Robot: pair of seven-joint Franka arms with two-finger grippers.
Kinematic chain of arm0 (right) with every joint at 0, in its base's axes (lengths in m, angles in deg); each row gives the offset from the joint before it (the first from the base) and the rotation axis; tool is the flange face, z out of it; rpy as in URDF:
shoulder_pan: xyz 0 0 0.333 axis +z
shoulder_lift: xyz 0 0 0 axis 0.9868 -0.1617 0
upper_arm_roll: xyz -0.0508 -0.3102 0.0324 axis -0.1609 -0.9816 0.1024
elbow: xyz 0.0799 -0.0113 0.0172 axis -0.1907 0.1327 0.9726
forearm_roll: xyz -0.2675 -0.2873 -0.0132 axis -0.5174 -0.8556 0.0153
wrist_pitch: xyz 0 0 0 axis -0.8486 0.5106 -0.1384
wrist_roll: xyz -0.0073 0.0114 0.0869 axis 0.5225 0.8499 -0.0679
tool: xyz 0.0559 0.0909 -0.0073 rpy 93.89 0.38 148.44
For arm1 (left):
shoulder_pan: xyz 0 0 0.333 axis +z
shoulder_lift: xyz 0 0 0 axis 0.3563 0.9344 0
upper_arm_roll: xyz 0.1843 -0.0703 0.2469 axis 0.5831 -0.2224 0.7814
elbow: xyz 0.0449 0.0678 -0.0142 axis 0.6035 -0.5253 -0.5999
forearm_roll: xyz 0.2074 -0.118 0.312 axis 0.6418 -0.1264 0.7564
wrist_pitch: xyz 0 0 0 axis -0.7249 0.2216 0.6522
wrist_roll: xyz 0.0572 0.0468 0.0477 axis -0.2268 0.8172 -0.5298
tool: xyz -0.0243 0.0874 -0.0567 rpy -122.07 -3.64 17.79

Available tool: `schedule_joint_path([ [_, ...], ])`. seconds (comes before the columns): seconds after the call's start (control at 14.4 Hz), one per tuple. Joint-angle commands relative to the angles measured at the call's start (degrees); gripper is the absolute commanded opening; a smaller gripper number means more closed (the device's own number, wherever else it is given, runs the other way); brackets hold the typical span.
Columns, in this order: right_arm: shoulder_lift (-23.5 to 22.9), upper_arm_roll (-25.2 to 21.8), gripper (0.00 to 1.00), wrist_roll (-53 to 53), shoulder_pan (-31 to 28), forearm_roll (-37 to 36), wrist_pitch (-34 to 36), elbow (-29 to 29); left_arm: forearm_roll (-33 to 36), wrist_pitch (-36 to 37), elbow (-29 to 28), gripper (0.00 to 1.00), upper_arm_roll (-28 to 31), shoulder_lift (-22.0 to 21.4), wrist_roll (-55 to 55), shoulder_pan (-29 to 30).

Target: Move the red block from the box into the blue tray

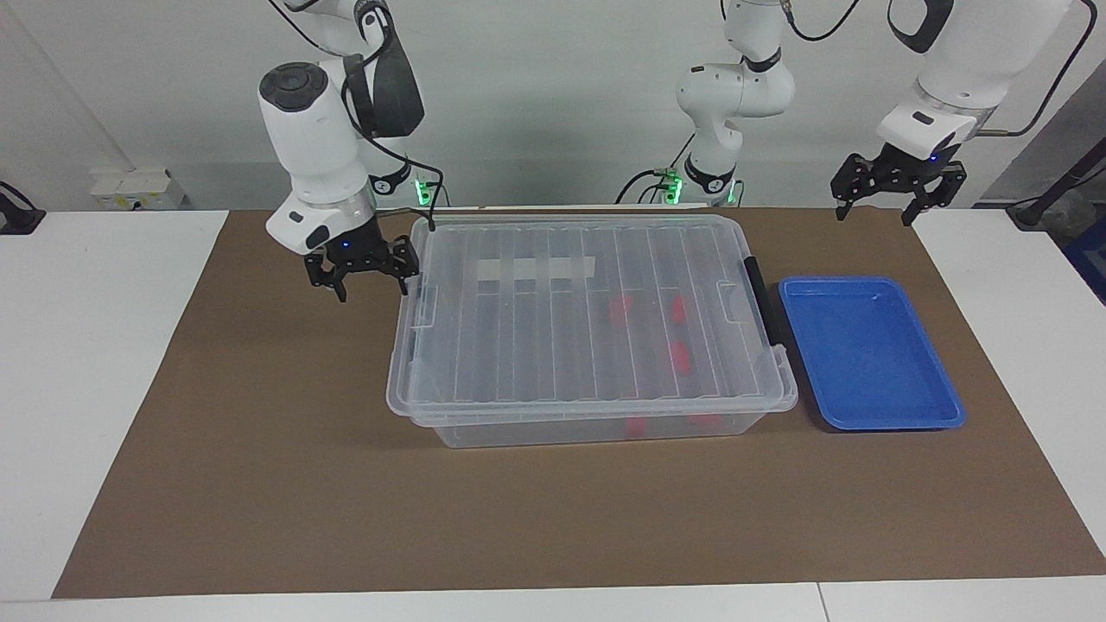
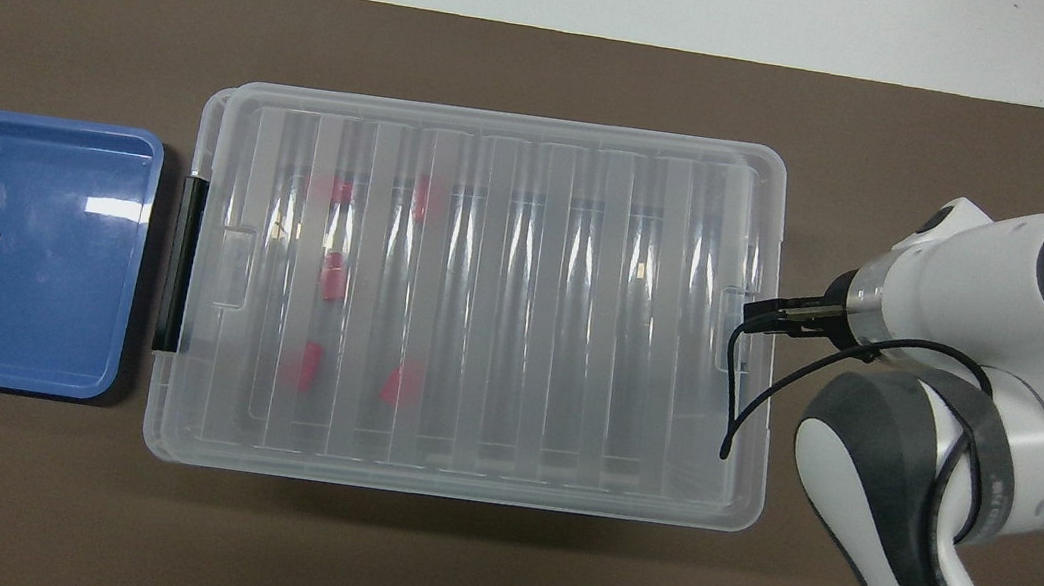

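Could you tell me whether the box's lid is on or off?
On: the ribbed clear lid covers the whole box, red blocks showing blurred beneath it.

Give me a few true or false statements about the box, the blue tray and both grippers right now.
1. The lid is on the box. True.
2. A red block lies in the blue tray. False: the tray is empty; the red blocks are inside the box.
3. The right gripper is at the box's end away from the tray. True.
4. The left gripper holds a block. False: its fingers are open and empty.
5. The tray sits beside the box's black handle. True.
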Motion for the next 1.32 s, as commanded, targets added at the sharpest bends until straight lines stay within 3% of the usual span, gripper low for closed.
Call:
schedule_joint_path([
  [0.0, -0.08, 0.09, 1.00, -0.83, -0.29, 1.20, -1.42, 1.81, 0.58, -0.13, -1.08, 1.00, -0.13, -0.78, -0.60, 0.14],
  [1.25, -1.31, -0.27, 1.00, -1.45, -1.52, -1.97, -2.30, 1.55, 0.58, -0.13, -1.08, 1.00, -0.13, -0.78, -0.61, 0.14],
])
